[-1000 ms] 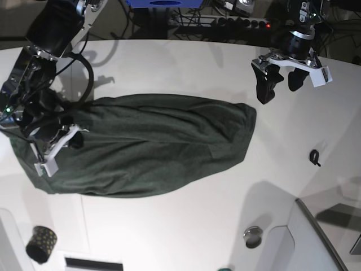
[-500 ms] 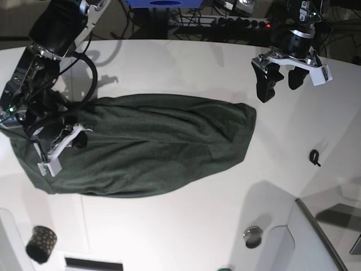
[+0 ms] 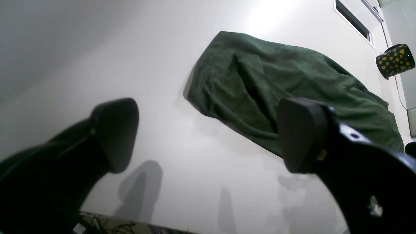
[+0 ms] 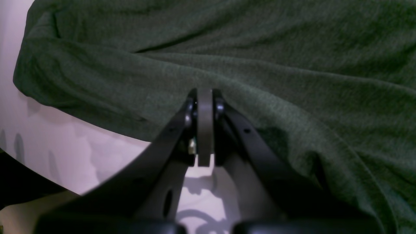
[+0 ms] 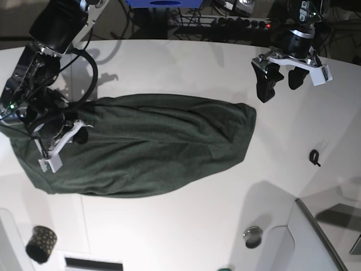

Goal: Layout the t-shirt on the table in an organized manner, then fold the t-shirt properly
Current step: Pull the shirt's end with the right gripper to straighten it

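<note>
The dark green t-shirt (image 5: 163,147) lies in a long, loosely bunched shape across the white table (image 5: 186,62), its length running left to right. My right gripper (image 5: 80,135) is over the shirt's left end. In the right wrist view it (image 4: 204,92) is shut, pads flush together, tips against a ridge of the t-shirt (image 4: 292,65); no cloth shows between the pads. My left gripper (image 5: 279,89) hangs open above bare table, just beyond the shirt's right end. In the left wrist view its wide-apart fingers (image 3: 208,136) frame the t-shirt (image 3: 276,81).
A black mug with yellow dots (image 5: 40,244) stands near the front left, also seen as the mug (image 3: 395,60) past the shirt. A small black clip (image 5: 315,157) lies right of the shirt. A round metal fitting (image 5: 253,236) and a raised panel (image 5: 316,237) occupy the front right. Cables and a power strip (image 5: 242,22) run behind.
My right gripper has barely moved over the shirt's left end. The left gripper and the shirt's outline are nearly the same.
</note>
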Tool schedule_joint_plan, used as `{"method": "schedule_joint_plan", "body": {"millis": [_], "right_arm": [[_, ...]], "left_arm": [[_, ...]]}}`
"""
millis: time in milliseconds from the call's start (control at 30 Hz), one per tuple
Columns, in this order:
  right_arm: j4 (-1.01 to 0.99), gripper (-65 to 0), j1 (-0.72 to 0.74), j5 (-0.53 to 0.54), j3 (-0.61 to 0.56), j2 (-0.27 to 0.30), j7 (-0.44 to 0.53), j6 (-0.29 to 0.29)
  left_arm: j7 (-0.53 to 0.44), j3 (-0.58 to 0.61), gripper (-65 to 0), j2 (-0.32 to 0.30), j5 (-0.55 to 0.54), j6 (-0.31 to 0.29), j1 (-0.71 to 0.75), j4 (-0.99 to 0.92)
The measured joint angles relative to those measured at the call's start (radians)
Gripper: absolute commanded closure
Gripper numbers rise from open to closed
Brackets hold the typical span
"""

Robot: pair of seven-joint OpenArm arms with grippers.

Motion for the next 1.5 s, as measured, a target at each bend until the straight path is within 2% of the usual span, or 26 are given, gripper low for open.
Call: {"method": "schedule_joint_plan", "body": {"millis": [100,233,600,933,1067,1233,1300,1400,1500], "right_arm": [[0.0,-0.6,0.0,0.001,0.0,0.0,0.0,0.0],[0.0,-0.6,-0.026,0.141,0.001,0.0,0.003,0.0],[0.0,-1.7,-0.058,0.298,0.002,0.001,-0.011,0.0],[-0.109,-2.0,-0.065,0.314,0.003,0.001,-0.015,0.0],[-0.158,-8.1,-0.064,0.31,0.003,0.002,-0.015,0.0],[-0.16,-8.4,-0.044,0.312,0.0,0.002,-0.015,0.0],[-0.158,-7.2,-0.045,0.314,0.0,0.002,-0.014,0.0],[-0.158,0.0,-0.045,0.313,0.0,0.002,-0.015,0.0],[-0.158,-0.8,-0.045,0.312,-0.012,0.007,-0.015,0.0]], "left_arm": [[0.0,0.0,-65.0,0.0,0.0,0.0,-0.003,0.0],[0.0,0.0,-65.0,0.0,0.0,0.0,-0.003,0.0],[0.0,0.0,-65.0,0.0,0.0,0.0,-0.005,0.001],[0.0,0.0,-65.0,-0.004,0.0,0.0,-0.003,0.002],[0.0,0.0,-65.0,-0.005,0.0,0.0,-0.003,0.002],[0.0,0.0,-65.0,-0.006,0.0,-0.001,-0.002,0.002],[0.001,0.0,-65.0,-0.006,0.0,0.0,-0.002,0.002],[0.001,0.0,-65.0,-0.006,0.0,0.0,-0.002,0.002],[0.001,0.0,-65.0,-0.006,0.0,0.0,-0.002,0.002]]}}
